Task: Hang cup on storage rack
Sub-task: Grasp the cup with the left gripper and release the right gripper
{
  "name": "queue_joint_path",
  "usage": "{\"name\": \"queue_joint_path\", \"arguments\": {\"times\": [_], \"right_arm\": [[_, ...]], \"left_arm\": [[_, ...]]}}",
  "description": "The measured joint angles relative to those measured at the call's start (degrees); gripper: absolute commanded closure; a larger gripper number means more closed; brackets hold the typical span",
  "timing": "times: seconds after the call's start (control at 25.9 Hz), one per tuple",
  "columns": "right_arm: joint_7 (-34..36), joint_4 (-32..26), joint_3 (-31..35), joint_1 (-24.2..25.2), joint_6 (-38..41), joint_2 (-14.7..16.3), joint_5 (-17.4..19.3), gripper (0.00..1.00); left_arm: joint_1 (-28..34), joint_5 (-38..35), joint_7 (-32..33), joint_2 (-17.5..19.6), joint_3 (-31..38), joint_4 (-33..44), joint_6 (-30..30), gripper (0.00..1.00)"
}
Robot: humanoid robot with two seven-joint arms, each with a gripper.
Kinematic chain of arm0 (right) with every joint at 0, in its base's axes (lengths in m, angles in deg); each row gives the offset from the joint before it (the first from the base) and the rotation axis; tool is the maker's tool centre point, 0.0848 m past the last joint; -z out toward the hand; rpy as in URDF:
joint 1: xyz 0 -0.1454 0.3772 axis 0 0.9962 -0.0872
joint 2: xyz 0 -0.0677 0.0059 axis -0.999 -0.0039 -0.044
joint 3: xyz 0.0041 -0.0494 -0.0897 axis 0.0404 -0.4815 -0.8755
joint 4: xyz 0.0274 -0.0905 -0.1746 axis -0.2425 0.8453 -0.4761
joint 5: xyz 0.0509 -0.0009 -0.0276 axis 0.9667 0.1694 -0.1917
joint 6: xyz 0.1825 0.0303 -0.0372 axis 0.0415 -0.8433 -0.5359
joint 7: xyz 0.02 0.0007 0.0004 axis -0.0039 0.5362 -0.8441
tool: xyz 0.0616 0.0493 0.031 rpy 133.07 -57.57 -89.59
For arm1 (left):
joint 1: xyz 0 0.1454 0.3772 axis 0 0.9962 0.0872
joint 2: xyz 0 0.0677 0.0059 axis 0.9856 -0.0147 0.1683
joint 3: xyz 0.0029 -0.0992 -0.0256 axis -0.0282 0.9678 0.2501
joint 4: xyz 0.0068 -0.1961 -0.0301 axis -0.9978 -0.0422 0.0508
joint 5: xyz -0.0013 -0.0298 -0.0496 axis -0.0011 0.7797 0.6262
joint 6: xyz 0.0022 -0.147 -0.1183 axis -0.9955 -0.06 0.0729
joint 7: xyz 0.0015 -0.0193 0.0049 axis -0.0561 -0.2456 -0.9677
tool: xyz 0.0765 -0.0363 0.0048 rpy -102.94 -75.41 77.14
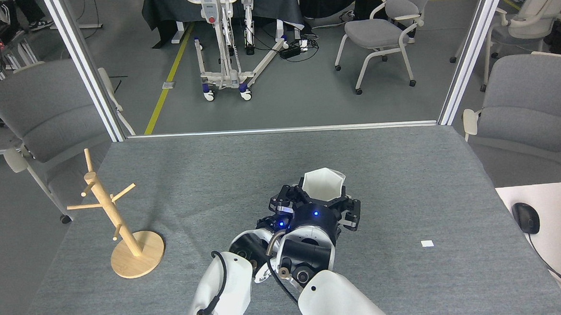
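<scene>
A grey felt-covered bench [406, 179] fills the lower part of the head view, with a metal edge along its far side and two slanted metal posts rising from its far corners. Beyond it lies a grey floor with a yellow line, several grey office chairs [384, 22] and a white wheeled frame [226, 40].

Both white arms come in from the bottom edge and meet near the middle of the bench. The right arm [336, 298] lies over and partly hides the left arm [220, 295]. The storage rack [120, 223] stands upright well apart from them at the left side of the bench, its round disc base flat on the felt, its pegs bare.

The right hand [323, 203] is black with a blue light on its wrist, and its fingers are pressed against the sides of the cup [324, 185], one on each flank. The cup sits upright with its hexagonal mouth facing up; whether its base touches the bench cannot be told. The left hand [283, 205] is just beside the cup's left side, mostly hidden behind the right wrist, so whether it is spread or pressed together cannot be told.

A black mouse [525, 217] lies on a white desk at the right edge, and a small white tag [427, 243] lies on the felt.
</scene>
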Motion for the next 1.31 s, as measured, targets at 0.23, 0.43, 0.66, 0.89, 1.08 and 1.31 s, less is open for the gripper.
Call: {"name": "queue_joint_path", "arguments": {"times": [0.23, 0.43, 0.66, 0.89, 1.08, 1.31], "right_arm": [[-1.68, 2.42, 0.07, -0.49, 0.89, 0.02, 0.18, 0.01], [0.86, 3.07, 0.62, -0.73, 3.26, 0.02, 0.50, 0.00], [11.17, 3.17, 0.83, -0.80, 3.98, 0.01, 2.35, 0.00], [24.62, 3.16, 0.86, -0.68, 4.57, 0.05, 6.78, 0.01], [37.52, 3.08, 5.34, -0.64, 6.25, -0.04, 12.22, 0.01], [43.17, 3.14, 26.10, 0.21, 28.93, 0.64, 14.87, 0.00]], "left_arm": [[0.04, 0.09, 0.07, 0.36, 0.53, -0.69, 1.24, 1.00], [0.41, 0.03, -1.61, 0.60, 0.58, -0.23, 1.08, 1.00], [0.68, -0.01, -2.00, 0.73, 0.57, -1.25, 0.81, 1.00], [1.81, -0.13, -1.48, 0.82, 0.48, -2.10, 1.39, 1.00], [2.78, -0.22, -1.95, 0.88, 0.49, -2.15, 1.06, 1.00], [9.79, -0.64, -2.14, 2.43, 0.77, 2.54, 0.76, 1.00]]}}
